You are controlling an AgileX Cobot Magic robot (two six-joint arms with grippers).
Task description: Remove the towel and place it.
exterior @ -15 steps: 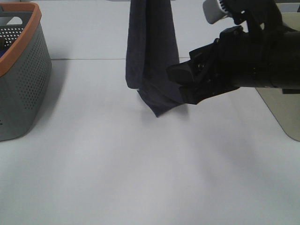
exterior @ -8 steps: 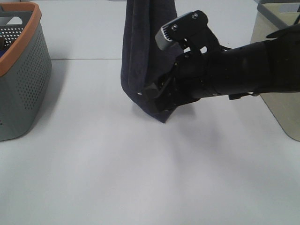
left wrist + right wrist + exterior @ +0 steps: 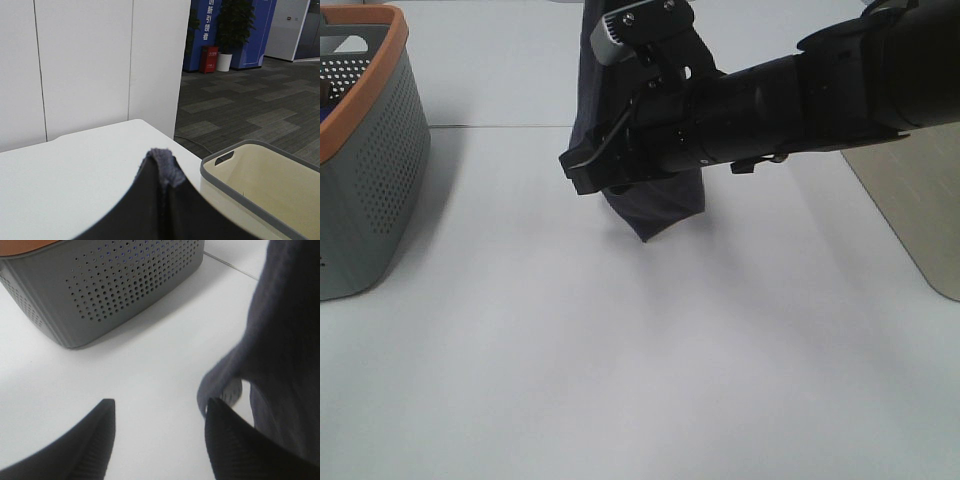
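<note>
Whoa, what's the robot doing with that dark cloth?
The left gripper is pinched shut on the top of the dark towel, so it hangs down towards the white table. The right gripper is stretched across with jaws open, right beside the towel's lower end but not closed on it. A grey basket stands to the left, a beige bin to the right.

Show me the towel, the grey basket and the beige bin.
towel (image 3: 660,212): exterior high view, hanging lower end.
grey basket (image 3: 375,180): exterior high view, perforated side wall.
beige bin (image 3: 270,175): left wrist view, inner wall.
</note>
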